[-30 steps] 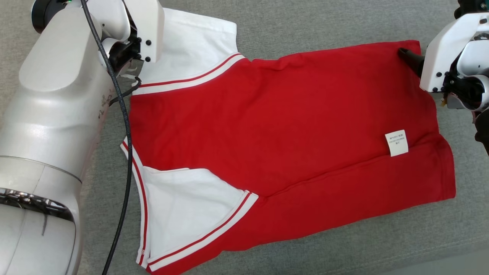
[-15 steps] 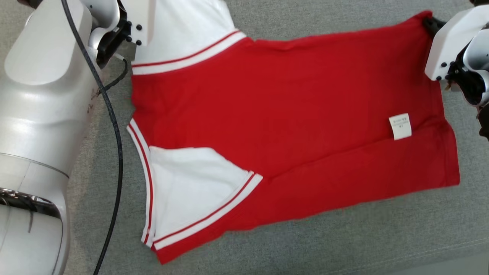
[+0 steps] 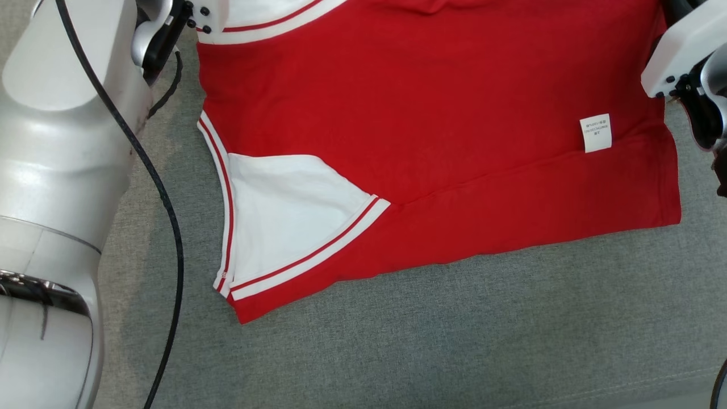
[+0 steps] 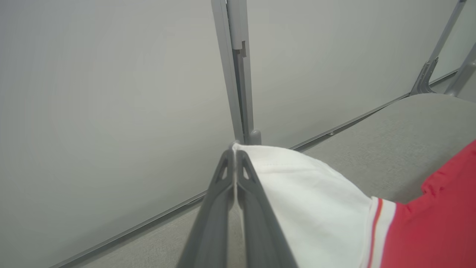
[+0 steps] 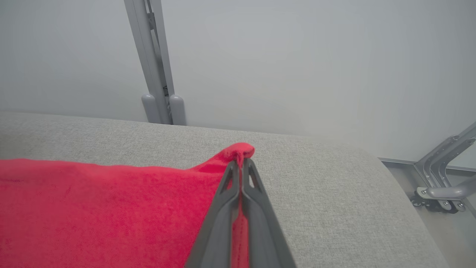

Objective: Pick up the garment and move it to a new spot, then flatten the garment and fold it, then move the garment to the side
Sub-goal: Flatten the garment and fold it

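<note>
The garment (image 3: 409,108) is a red shirt with white sleeves and red-striped trim, spread over the grey cushion; a white label (image 3: 595,133) is sewn near its right side. In the left wrist view my left gripper (image 4: 235,149) is shut on the edge of the garment's white sleeve (image 4: 308,197). My right gripper (image 5: 241,160) is shut on a pinched red corner of the garment (image 5: 111,208), which bunches up at the fingertips. In the head view both wrists sit at the top corners, and the fingers are hidden there.
The grey fabric cushion (image 3: 454,341) stretches below and beside the shirt. A pale wall with a grey metal post (image 5: 152,63) stands behind the cushion's far edge. My left arm's casing and black cable (image 3: 164,238) run down the left side. A metal bracket (image 5: 442,175) sits past the cushion's right end.
The right gripper has shut on the garment's red far corner. The shirt sits higher in the head view than before, its far edge and both wrists now at the top.
</note>
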Robot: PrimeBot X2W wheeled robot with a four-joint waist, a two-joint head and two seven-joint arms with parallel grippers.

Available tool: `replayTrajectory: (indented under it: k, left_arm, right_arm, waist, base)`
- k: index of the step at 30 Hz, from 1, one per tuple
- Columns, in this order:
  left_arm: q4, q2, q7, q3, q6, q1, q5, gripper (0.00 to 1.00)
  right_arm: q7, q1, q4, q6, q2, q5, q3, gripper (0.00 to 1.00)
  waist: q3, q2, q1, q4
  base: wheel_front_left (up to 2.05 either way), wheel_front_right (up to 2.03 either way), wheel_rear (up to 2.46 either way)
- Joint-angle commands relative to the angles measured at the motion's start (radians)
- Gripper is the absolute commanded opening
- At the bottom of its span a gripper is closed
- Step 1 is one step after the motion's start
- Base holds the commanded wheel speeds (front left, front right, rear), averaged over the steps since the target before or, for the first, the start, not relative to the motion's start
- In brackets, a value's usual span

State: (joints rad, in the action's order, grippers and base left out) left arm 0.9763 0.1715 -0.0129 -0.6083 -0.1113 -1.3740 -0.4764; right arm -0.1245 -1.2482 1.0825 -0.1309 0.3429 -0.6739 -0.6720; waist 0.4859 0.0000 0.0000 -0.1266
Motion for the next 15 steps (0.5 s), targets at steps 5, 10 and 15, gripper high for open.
replayTrajectory:
  k: [5,10,15]
  left_arm:
    - [-0.022,0.010,0.069,-0.015,-0.012,0.081,-0.026,0.00]
    - [-0.086,0.026,0.110,-0.019,-0.016,0.189,-0.053,0.00]
    - [-0.207,0.042,0.089,-0.025,0.002,0.332,-0.082,0.00]
  right_arm:
    - [-0.073,0.077,-0.047,0.000,0.060,-0.059,-0.060,0.00]
    - [-0.123,0.159,-0.087,0.000,0.122,-0.094,-0.108,0.00]
    - [-0.140,0.244,-0.112,0.000,0.172,-0.122,-0.113,0.00]
  waist:
    - [-0.039,0.0000,0.0000,0.028]
    - [-0.076,0.0000,0.0000,0.056]
    - [-0.109,0.0000,0.0000,0.079]
  base:
    - [0.00,0.00,0.00]
    - [0.00,0.00,0.00]
    - [0.00,0.00,0.00]
